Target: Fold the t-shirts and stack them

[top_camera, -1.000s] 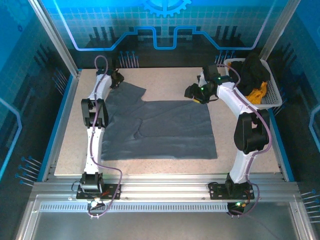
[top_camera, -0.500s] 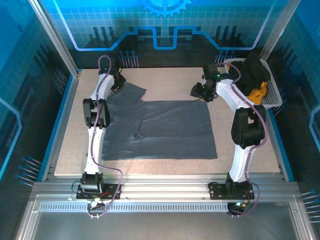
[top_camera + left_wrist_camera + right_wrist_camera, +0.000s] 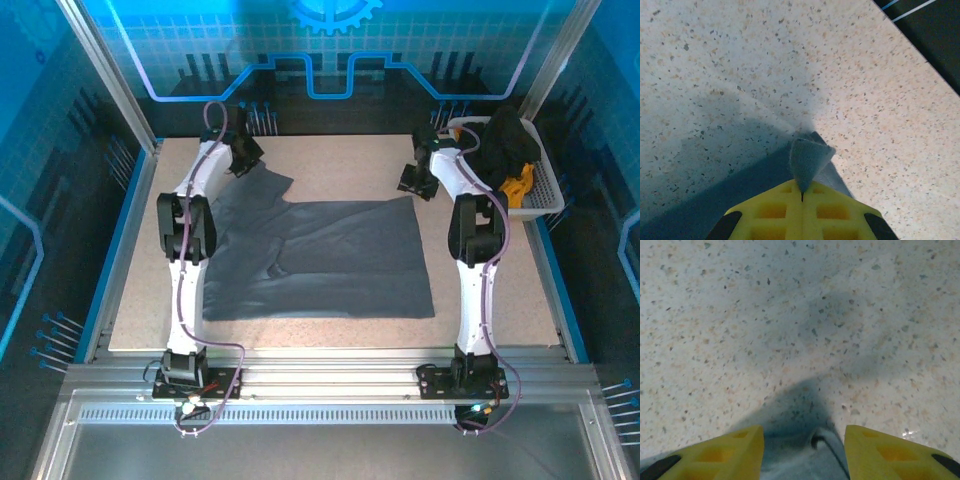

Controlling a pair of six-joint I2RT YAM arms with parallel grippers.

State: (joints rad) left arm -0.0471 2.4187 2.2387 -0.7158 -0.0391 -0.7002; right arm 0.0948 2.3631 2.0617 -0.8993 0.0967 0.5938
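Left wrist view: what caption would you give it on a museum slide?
Left gripper shut on a corner of the grey t-shirt, over the speckled table.

At bottom centre the left gripper point(image 3: 802, 194) pinches a corner of the grey t-shirt point(image 3: 807, 156), jaws closed. The speckled table point(image 3: 740, 60) lies all around it.

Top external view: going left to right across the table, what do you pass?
The left gripper → slate-grey t-shirt → right gripper → white basket holding the black t-shirt.
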